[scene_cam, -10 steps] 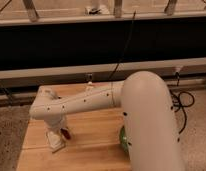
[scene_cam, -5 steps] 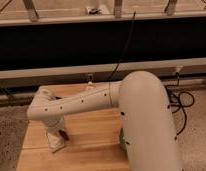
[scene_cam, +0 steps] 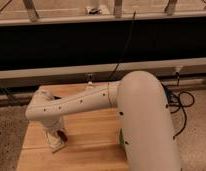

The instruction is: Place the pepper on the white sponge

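The arm (scene_cam: 76, 102) is extended across the wooden table (scene_cam: 96, 150), and the gripper (scene_cam: 55, 134) is lowered close to the table's left edge, towards the front-left corner. The gripper is more than half open and still opening; whether anything is held in it cannot be told.

A small dark-red shape, taken to be the pepper (scene_cam: 63, 135), is seen just beside the gripper on its right. A white block directly below, taken to be the white sponge (scene_cam: 56, 145), lies on the table surface. Whether the pepper is touching the sponge cannot be established. A green object (scene_cam: 121, 139) is partly hidden behind the arm near the right edge.

The placing step is judged to be in hand. For the next move, the gripper would need to be lifted straight clear.
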You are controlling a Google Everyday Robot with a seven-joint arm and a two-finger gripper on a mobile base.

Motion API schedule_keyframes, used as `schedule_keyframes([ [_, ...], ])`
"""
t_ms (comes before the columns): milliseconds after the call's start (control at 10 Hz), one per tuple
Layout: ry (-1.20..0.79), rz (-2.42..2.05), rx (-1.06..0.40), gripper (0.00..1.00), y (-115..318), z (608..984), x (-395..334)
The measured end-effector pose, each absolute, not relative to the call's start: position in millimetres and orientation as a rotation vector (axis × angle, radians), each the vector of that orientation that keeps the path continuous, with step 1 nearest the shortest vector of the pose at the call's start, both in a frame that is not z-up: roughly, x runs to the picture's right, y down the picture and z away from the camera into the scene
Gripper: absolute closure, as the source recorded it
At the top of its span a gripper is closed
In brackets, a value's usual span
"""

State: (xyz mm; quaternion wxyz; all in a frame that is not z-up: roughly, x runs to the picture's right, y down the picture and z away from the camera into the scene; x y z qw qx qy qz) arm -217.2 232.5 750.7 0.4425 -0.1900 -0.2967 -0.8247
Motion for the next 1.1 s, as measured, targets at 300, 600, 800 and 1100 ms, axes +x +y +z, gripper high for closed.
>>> schedule_keyframes([
  [300,-0.745,-2.056,-0.468,0.2,233,750,-219],
  [600,-0.753,-2.064,-0.467,0.2,234,749,-221],
  [800,-0.756,-2.067,-0.465,0.2,233,747,-221],
  [1100,-0.756,-2.052,-0.463,0.2,229,746,-212],
])
